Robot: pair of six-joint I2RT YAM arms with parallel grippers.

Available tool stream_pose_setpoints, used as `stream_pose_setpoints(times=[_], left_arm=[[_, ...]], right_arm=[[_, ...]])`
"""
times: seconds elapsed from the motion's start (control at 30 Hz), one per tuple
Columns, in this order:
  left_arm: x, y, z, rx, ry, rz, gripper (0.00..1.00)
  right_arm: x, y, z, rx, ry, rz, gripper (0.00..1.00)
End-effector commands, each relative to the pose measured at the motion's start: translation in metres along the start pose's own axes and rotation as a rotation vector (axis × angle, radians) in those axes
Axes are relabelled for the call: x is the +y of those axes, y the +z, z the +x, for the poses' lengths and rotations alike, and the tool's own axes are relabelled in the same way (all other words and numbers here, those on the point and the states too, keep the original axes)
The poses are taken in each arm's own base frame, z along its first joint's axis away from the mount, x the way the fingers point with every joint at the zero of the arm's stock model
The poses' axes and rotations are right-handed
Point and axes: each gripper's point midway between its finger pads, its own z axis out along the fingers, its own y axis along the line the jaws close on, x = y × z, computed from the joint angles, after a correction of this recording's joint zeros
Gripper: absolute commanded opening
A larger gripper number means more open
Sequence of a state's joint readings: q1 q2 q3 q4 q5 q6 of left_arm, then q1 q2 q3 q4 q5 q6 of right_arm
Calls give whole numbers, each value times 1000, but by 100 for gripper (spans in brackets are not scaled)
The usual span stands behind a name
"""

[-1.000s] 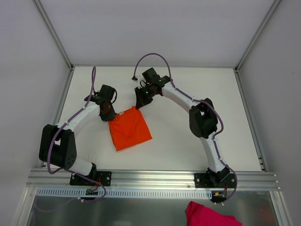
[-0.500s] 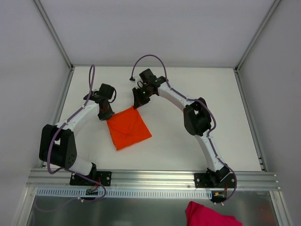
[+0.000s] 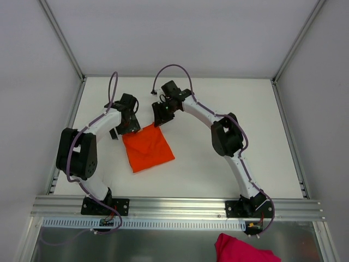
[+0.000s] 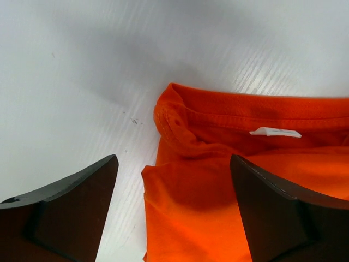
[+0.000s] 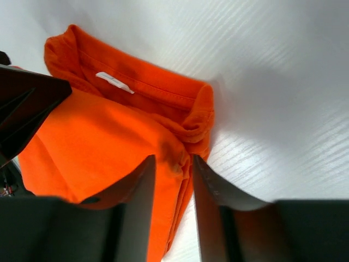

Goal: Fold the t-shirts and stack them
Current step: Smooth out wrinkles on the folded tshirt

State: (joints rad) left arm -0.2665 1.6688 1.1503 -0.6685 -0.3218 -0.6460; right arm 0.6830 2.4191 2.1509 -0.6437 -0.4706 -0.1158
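Jaws of the left gripper [image 4: 174,161] stand wide apart and hold nothing, straddling one collar corner of the plain bright orange soft-fabric t-shirt [image 3: 147,148]. The right gripper [image 5: 173,164] has its 2 fingers only slightly parted over the opposite collar corner; cloth shows in the gap but does not look pinched. Both arms reach forward and bend inward, wrists tipped down at the shirt's far edge. The shirt lies folded into a rough square on the white table [image 3: 229,109], left of centre. A small white neck label [image 4: 275,132] sits below the collar seam; no writing on it is legible. A crumpled magenta cloth [image 3: 242,250] is cut off by the top view's bottom edge.
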Motion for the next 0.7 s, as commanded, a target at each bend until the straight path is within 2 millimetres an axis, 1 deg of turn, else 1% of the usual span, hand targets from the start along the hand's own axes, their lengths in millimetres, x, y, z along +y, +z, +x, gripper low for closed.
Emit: stream_pose_setpoints(times=[0.0, 0.03, 0.07, 0.13, 0.23, 0.27, 0.3, 0.33, 0.37, 0.4, 0.43, 0.47, 0.5, 0.53, 0.57, 0.63, 0.67], left_arm=[[-2, -9, -29, -82, -32, -6, 87], [-3, -12, -32, -93, -36, 3, 88], [-6, -20, -40, -126, -50, 30, 88], [-12, -31, -50, -163, -67, 72, 89], [-19, -52, -63, -198, -91, 132, 89], [-21, -57, -65, -204, -95, 148, 89], [-22, -60, -65, -207, -99, 164, 89], [-24, -62, -62, -198, -101, 189, 89], [-26, -70, -63, -212, -110, 220, 89], [-28, -72, -61, -209, -116, 242, 86], [-27, -76, -54, -198, -121, 270, 74], [-27, -77, -51, -197, -126, 282, 59], [-26, -77, -46, -190, -139, 287, 36], [-20, -74, -38, -177, -145, 277, 5], [-19, -72, -33, -162, -148, 274, 0], [-15, -63, -15, -123, -147, 272, 0], [-13, -56, -1, -87, -147, 276, 0]], right_arm=[[-1, -21, -20, -57, -42, 49, 42], [-2, -25, -20, -60, -49, 62, 47], [-2, -30, -21, -67, -57, 75, 53], [-4, -43, -23, -83, -72, 109, 59], [-4, -60, -23, -102, -83, 147, 61], [0, -73, -29, -133, -94, 162, 61], [0, -74, -24, -128, -90, 166, 48], [2, -78, -26, -140, -88, 170, 36], [3, -83, -28, -149, -87, 175, 17], [5, -88, -29, -157, -87, 178, 2], [10, -95, -31, -168, -85, 175, 1], [12, -98, -32, -173, -84, 172, 1], [15, -101, -33, -179, -86, 164, 1], [18, -105, -34, -185, -84, 159, 1], [21, -106, -34, -187, -81, 146, 1], [22, -102, -33, -181, -68, 130, 1], [25, -100, -34, -181, -56, 109, 1]])
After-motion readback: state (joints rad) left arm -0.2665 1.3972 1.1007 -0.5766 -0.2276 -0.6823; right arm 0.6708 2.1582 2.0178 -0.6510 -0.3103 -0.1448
